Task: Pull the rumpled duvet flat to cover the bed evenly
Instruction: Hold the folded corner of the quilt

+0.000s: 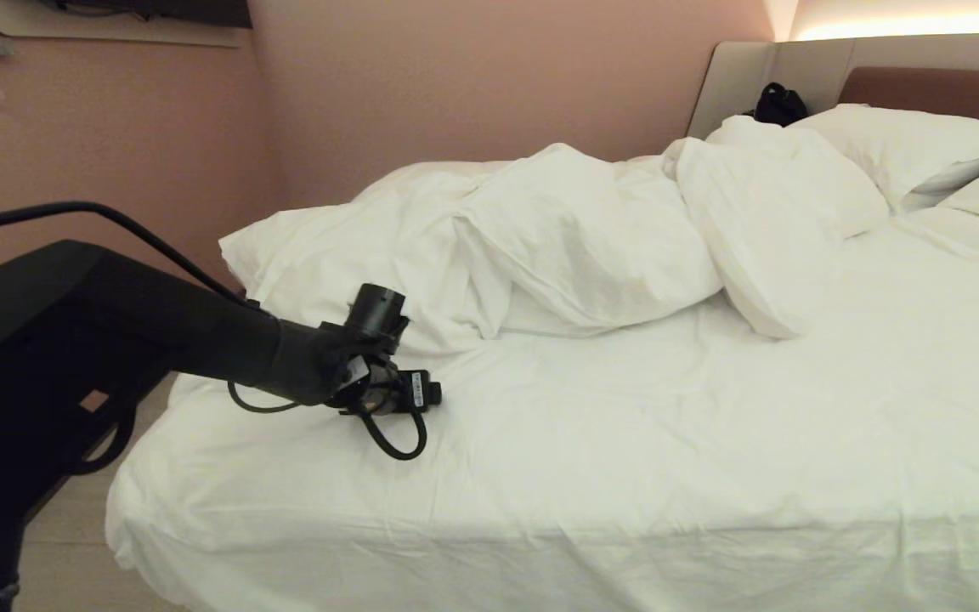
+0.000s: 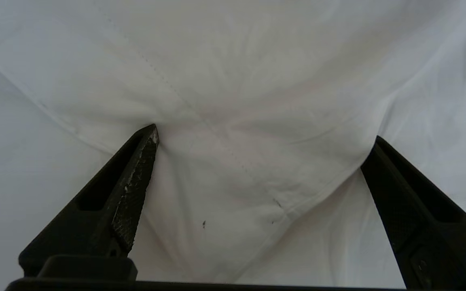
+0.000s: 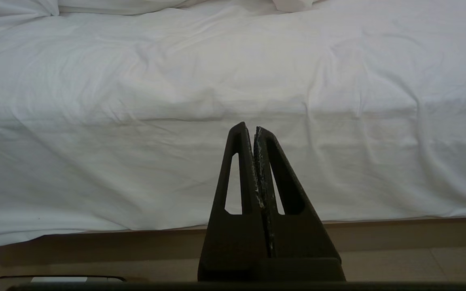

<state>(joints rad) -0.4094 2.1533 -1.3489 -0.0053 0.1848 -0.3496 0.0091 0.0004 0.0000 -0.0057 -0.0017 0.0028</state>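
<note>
The duvet (image 1: pixel 574 238) lies bunched in a puffy white heap along the far side of the bed (image 1: pixel 625 459), leaving most of the white sheet bare. My left gripper (image 1: pixel 417 398) reaches in from the left to the heap's near left edge. In the left wrist view the left gripper (image 2: pixel 265 133) is open wide, its fingertips (image 2: pixel 150 137) pressing into white cloth, with a seamed corner of the duvet (image 2: pixel 233 169) between them. My right gripper (image 3: pixel 253 128) is shut and empty, held low, facing the bed's near side (image 3: pixel 233 81); it is outside the head view.
Plump white pillows (image 1: pixel 906 144) lie by the padded headboard (image 1: pixel 931 85), with a black bag (image 1: pixel 778 104) beside them. A pink wall runs along the far side. My dark base (image 1: pixel 31 365) stands at the bed's left corner. The bed's beige base (image 3: pixel 95 242) meets the floor.
</note>
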